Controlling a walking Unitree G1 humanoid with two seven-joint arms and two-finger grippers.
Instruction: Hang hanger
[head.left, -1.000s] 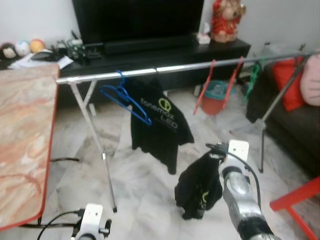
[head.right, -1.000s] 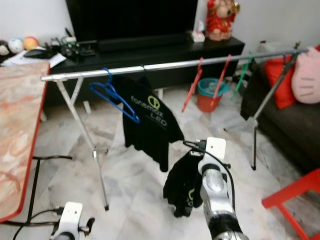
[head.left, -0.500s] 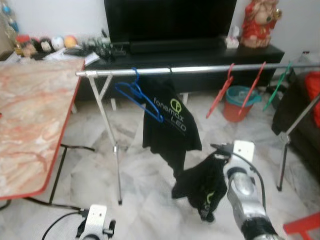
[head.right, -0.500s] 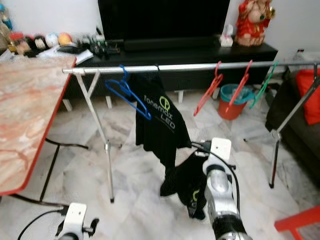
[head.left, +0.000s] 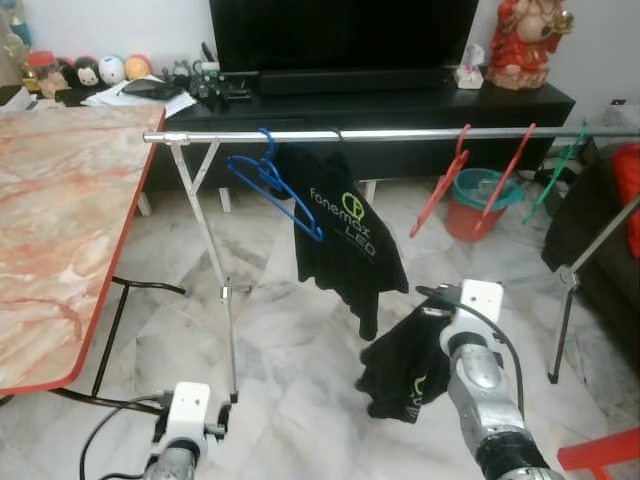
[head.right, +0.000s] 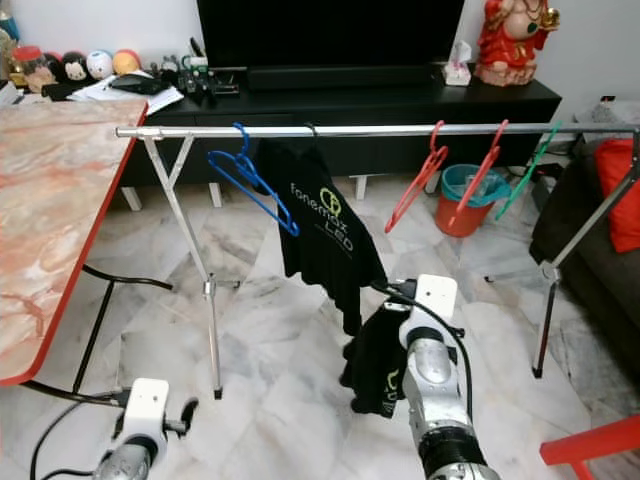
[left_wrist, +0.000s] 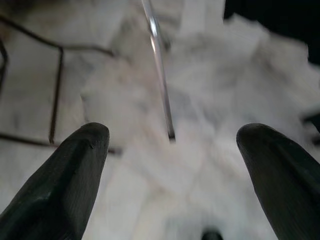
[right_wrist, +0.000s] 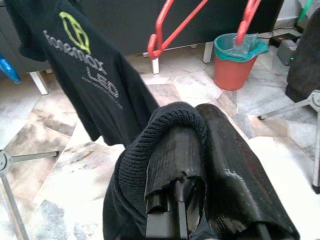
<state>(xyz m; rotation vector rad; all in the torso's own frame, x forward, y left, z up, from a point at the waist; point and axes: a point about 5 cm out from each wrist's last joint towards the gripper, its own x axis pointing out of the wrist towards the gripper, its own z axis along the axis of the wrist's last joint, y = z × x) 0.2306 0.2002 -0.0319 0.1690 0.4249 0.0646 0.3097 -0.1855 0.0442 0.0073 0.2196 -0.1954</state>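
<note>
Two grippers low in head views. Right gripper (right_wrist: 200, 165) at 5 o'clock, fingers clamped together on black garment (head.left: 405, 362), collar fold over fingertips; whether hanger sits inside cloth, cannot tell. Left gripper (left_wrist: 170, 165) at 7 o'clock, fingers wide apart, nothing between, above marble floor (head.left: 290, 380). Steel rail (head.left: 400, 133) crosses at 12 o'clock: blue hanger (head.left: 275, 185) near its left end, black printed shirt (head.left: 345, 235) just beside, two red hangers (head.left: 470, 180) and green hanger (head.left: 560, 165) toward 2 o'clock. Marble-top table (head.left: 50, 220) at 9 o'clock.
</note>
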